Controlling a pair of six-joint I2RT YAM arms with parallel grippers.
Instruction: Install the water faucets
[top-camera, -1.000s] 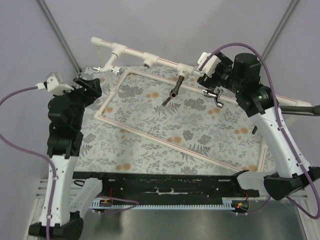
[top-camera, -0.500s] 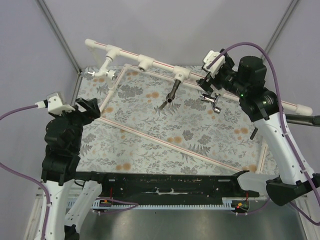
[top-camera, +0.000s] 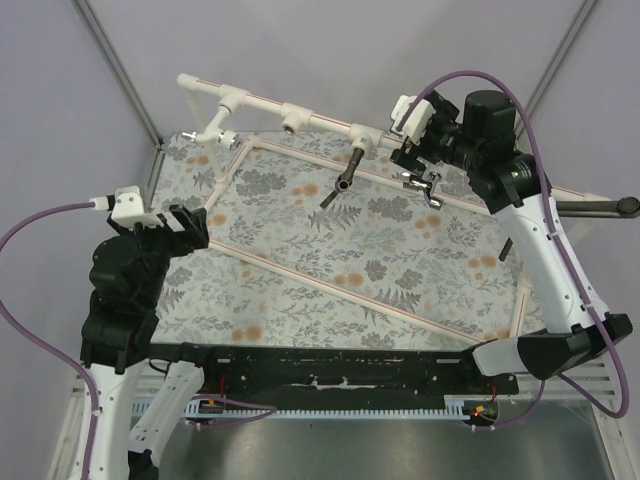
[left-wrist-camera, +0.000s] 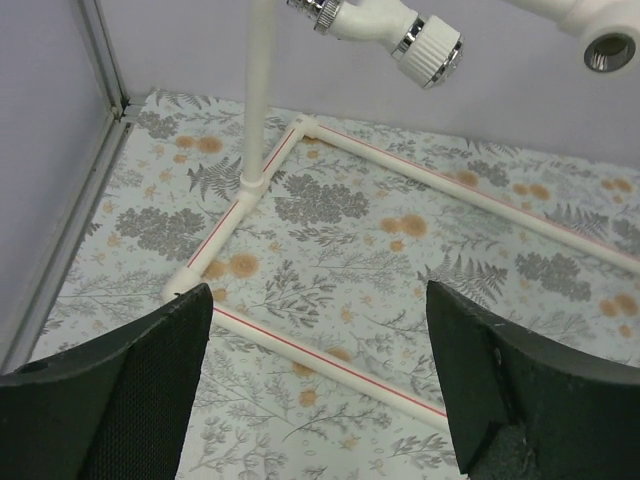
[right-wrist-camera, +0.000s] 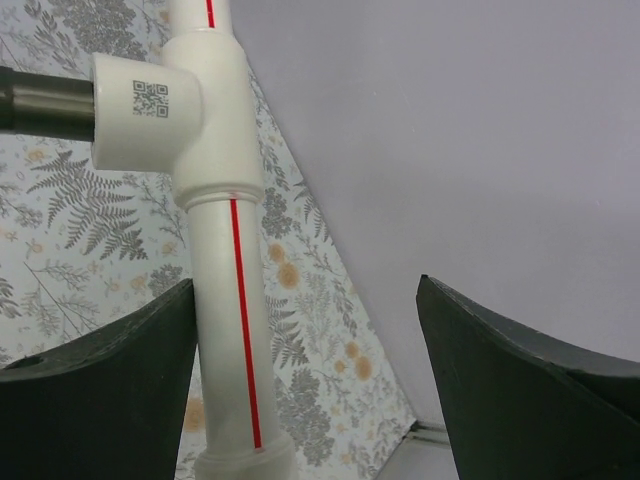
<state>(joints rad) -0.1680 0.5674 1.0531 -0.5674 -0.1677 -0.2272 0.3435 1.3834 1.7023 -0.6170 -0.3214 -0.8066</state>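
The white plastic faucet (top-camera: 207, 133) with its round knob (left-wrist-camera: 430, 48) hangs from the left end of the raised white pipe (top-camera: 300, 112). My left gripper (top-camera: 190, 226) is open and empty, low over the mat, well short of it; in the left wrist view the faucet (left-wrist-camera: 372, 17) sits high above the gripper (left-wrist-camera: 315, 345). The chrome faucet (top-camera: 423, 186) hangs under the pipe, right below my right gripper (top-camera: 408, 152). That gripper (right-wrist-camera: 305, 370) is open, and the red-lined pipe (right-wrist-camera: 228, 300) stands between its fingers, close to the left one.
A dark metal tube (top-camera: 343, 180) sticks out of a middle tee (right-wrist-camera: 180, 100). One tee socket (left-wrist-camera: 610, 48) is open. The pipe frame's floor rails (top-camera: 300, 272) cross the flowered mat (top-camera: 300, 230). Grey walls stand behind and at the sides.
My left gripper has drawn back from the white faucet toward the near side. The right gripper has shifted slightly near the chrome faucet. The raised pipe has rocked slightly.
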